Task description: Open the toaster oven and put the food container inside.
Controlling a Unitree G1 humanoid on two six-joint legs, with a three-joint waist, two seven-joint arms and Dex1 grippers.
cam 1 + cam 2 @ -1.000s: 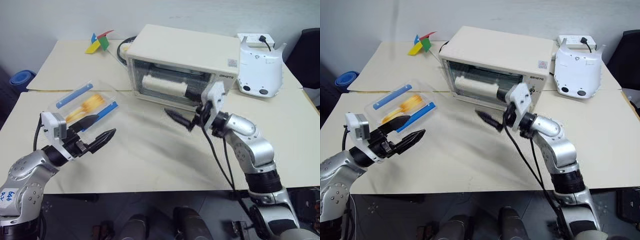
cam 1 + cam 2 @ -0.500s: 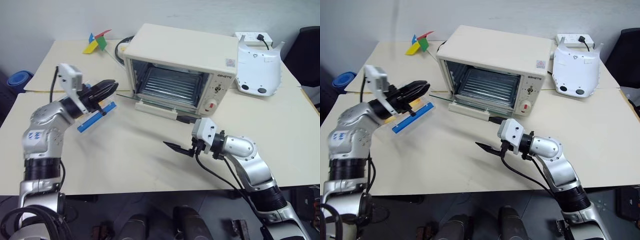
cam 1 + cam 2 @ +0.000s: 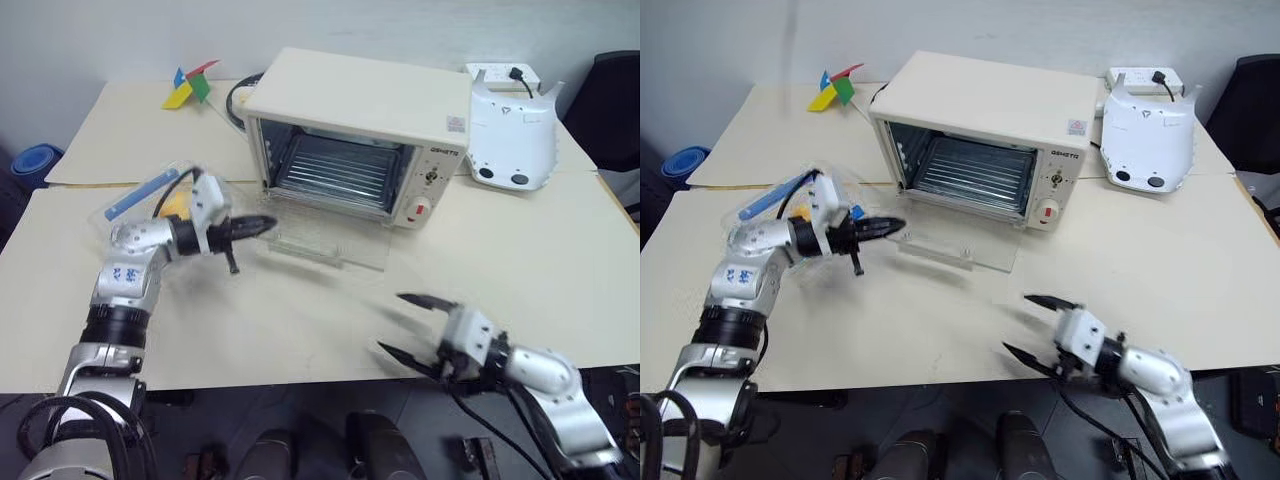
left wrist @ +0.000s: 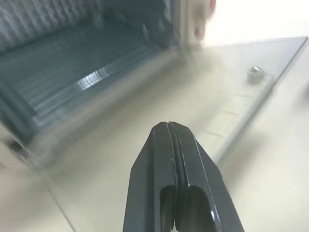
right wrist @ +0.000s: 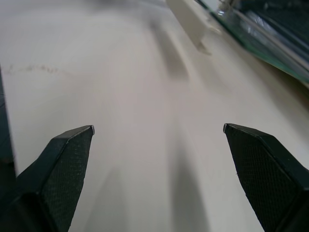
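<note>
In your head views the toaster oven (image 3: 360, 130) sits upper centre on the bench (image 3: 300, 320), door dropped flat, with the food container (image 3: 150, 195) at left just behind the left end effector (image 3: 262, 225), whose fingers are pressed together on nothing. Your left wrist view shows those shut fingers (image 4: 178, 188) over the glass door. Your right wrist view shows the right end effector (image 5: 157, 130) spread wide above bare bench.
</note>
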